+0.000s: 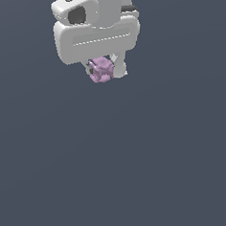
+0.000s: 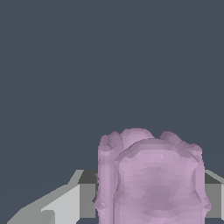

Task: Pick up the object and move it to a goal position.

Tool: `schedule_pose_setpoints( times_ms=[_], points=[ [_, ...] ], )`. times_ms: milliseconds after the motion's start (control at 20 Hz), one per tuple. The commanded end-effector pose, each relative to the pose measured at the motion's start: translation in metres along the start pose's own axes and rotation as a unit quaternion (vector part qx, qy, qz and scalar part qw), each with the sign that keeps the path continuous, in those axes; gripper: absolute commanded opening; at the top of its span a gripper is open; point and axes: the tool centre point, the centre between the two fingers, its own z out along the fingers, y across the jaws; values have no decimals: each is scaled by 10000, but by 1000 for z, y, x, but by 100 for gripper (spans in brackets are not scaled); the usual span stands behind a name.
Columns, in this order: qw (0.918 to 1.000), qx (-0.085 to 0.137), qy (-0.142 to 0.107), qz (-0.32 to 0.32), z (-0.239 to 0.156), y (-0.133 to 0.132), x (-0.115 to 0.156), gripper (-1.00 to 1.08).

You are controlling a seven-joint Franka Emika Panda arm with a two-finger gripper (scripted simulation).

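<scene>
The object [image 1: 100,70] is a small pale pink-lilac lumpy block, held under the white gripper [image 1: 105,69] near the top of the exterior view, left of centre. The gripper is shut on it, with one white finger [image 1: 119,66] showing on the exterior view's right of the block and the other mostly hidden behind it. In the wrist view the object [image 2: 151,179] fills the space between the two grey fingers [image 2: 72,201], bumpy side toward the camera. The block appears lifted off the ground, though no shadow shows how high.
A plain dark blue-grey ground [image 1: 129,174] fills everything else in both views. No other objects, walls or edges show.
</scene>
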Motion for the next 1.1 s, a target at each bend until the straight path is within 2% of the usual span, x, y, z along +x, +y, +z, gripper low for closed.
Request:
schedule_pose_setpoints(
  times_ms=[0,500,1050],
  points=[
    [10000,2,-6,-1,-20,8,-2,-100],
    [10000,-3,-10,5,-70,30,-5,-100],
    [10000,-3,-10,5,-86,37,-6,-100]
  ],
)
